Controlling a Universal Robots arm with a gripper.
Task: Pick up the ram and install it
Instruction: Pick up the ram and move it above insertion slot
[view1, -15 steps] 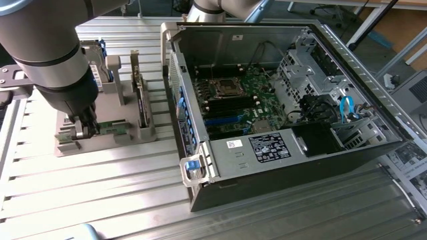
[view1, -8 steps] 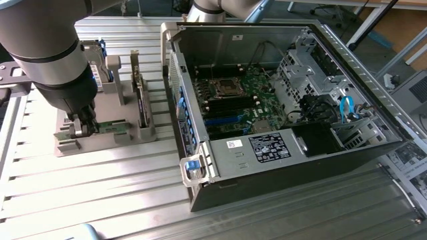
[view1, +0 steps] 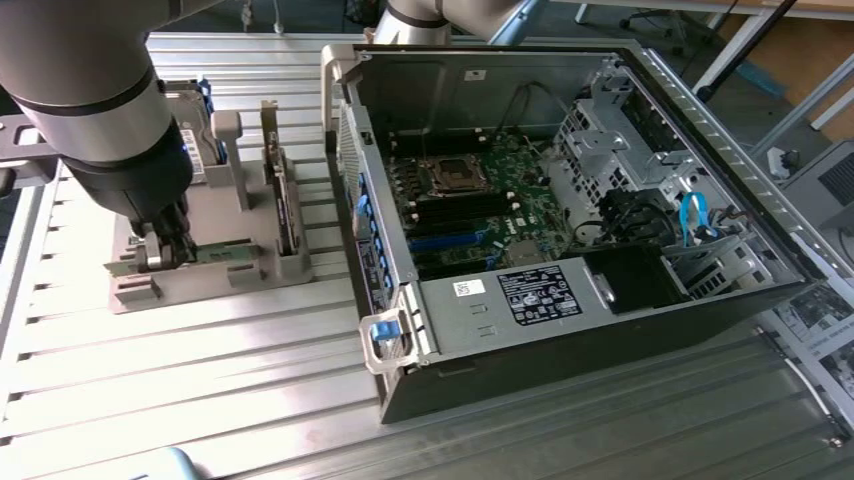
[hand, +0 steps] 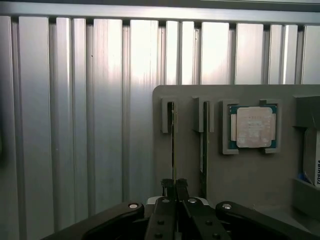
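The ram (hand: 173, 135) is a thin green stick held on edge just above a slot of the grey holder (hand: 250, 175). My gripper (hand: 175, 186) is shut on its middle, one finger on each side. A look-alike stick (hand: 204, 145) stands in the neighbouring slot, apart from the fingers. In the exterior view my gripper (view1: 167, 250) reaches straight down into the holder (view1: 147, 292) at the exterior view's left, and the held stick shows on both sides of the fingers there.
A square silver processor chip (hand: 252, 127) and a labelled hard drive (hand: 312, 160) sit further along the holder. The open computer case (view1: 534, 330) lies at the exterior view's right, its motherboard (view1: 487, 190) exposed with long slots (view1: 454, 215). The ribbed aluminium table (view1: 200, 380) surrounds both.
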